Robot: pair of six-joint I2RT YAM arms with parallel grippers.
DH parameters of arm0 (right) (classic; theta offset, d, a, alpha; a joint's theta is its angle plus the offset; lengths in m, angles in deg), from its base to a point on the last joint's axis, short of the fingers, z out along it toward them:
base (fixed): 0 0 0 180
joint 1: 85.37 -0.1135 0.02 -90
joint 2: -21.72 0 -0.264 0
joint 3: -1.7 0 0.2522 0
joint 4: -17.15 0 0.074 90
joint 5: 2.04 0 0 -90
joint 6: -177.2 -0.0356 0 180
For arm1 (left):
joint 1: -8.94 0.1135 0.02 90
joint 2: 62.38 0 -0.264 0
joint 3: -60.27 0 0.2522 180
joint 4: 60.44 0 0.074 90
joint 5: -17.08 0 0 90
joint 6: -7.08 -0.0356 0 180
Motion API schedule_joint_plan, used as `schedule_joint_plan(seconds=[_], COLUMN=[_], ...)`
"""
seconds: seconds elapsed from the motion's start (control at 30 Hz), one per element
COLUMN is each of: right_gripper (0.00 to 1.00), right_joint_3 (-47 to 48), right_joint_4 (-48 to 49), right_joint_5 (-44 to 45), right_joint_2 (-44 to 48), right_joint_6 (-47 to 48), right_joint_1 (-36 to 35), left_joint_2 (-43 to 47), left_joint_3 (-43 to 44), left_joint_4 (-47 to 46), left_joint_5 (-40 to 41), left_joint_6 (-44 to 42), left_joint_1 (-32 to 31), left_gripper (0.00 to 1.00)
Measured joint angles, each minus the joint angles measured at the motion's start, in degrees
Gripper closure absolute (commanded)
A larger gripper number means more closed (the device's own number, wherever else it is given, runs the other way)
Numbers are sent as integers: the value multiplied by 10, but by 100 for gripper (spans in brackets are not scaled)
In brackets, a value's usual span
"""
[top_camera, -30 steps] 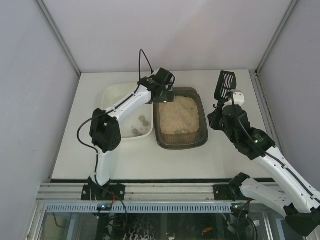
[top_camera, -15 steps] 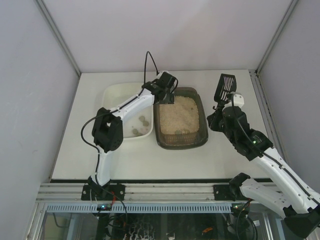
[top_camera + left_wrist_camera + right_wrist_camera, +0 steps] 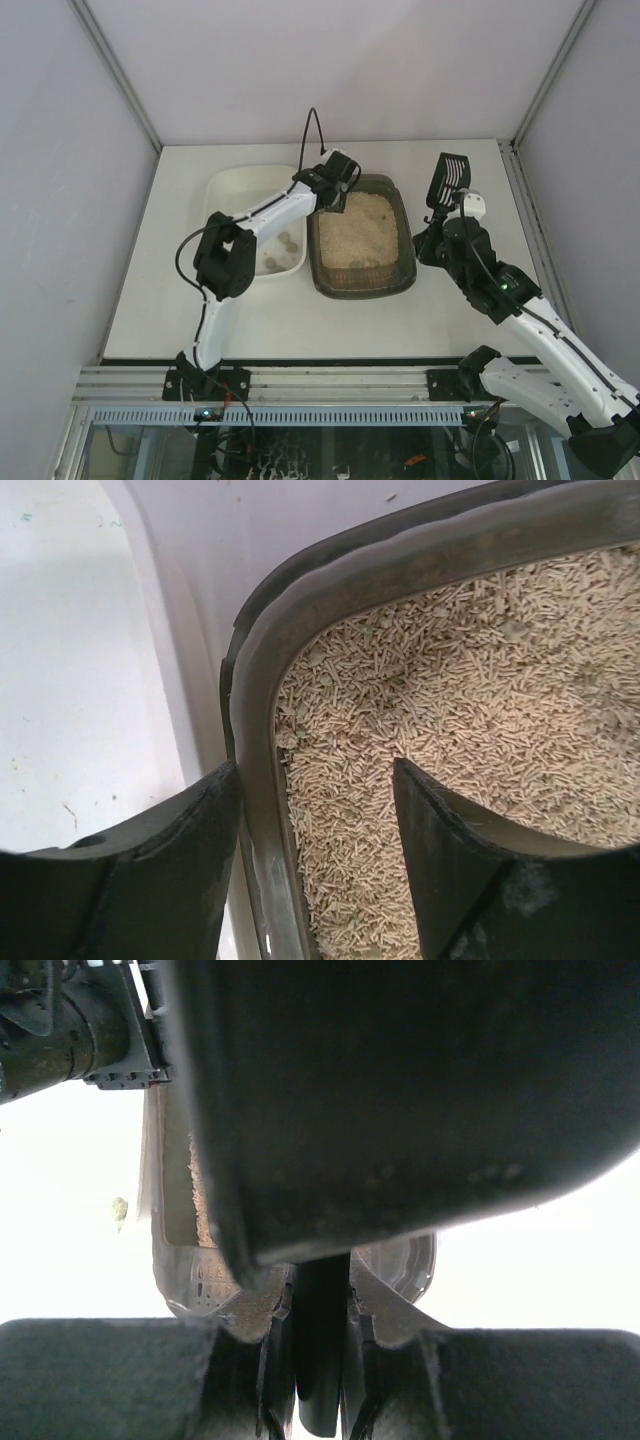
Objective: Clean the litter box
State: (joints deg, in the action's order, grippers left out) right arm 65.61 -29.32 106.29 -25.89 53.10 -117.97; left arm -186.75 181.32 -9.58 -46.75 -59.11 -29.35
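Left wrist view: both fingers (image 3: 150,880) of the left gripper (image 3: 312,770) are cut off at the bottom edge. The litter box (image 3: 255,680) shows one corner only. The rest runs out of frame beyond the right-hand finger and below it. The white tray (image 3: 170,660), outside the left-hand finger, is cropped to a strip of wall and floor.

Right wrist view: the scoop (image 3: 400,1090), directly ahead of the right gripper (image 3: 320,1360), is dark, blurred and cropped. It masks most of the box beyond. A greenish speck (image 3: 119,1207) to the fingers' left cannot be identified.

Top view: the clumps (image 3: 283,243) in the tray, to the left of the left gripper, are too small to identify.
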Motion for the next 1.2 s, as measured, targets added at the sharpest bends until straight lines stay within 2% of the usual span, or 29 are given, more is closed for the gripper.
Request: schedule_joint_plan(seconds=[0.13,0.43,0.5,0.53,0.7,0.83,1.0,1.2], right_gripper=[100,100,100,100,100,100,100,100], right_joint_3=[-7,-12,-12,-12,-15,-18,-18,-17], right_joint_4=[9,22,23,23,16,3,-26,-92], right_joint_5=[-5,-9,-8,-8,1,15,47,88], right_joint_2=[0,0,0,0,16,69,140,216], right_joint_6=[-5,-9,-9,-9,-17,-21,-30,-47], right_joint_1=[0,0,1,1,3,3,3,3], left_joint_2=[-14,-14,-14,-15,-28,-59,-93,-98], left_joint_3=[0,2,2,2,16,58,121,132], left_joint_4=[-2,1,-10,-15,-25,-23,-6,-14], left_joint_5=[22,45,37,31,32,32,-24,-102], left_joint_6=[-21,-73,-91,-103,-202,-294,-382,-474], left_joint_1=[0,2,1,0,-24,-62,-103,-125], left_gripper=[61,85,97,100,100,100,100,100])
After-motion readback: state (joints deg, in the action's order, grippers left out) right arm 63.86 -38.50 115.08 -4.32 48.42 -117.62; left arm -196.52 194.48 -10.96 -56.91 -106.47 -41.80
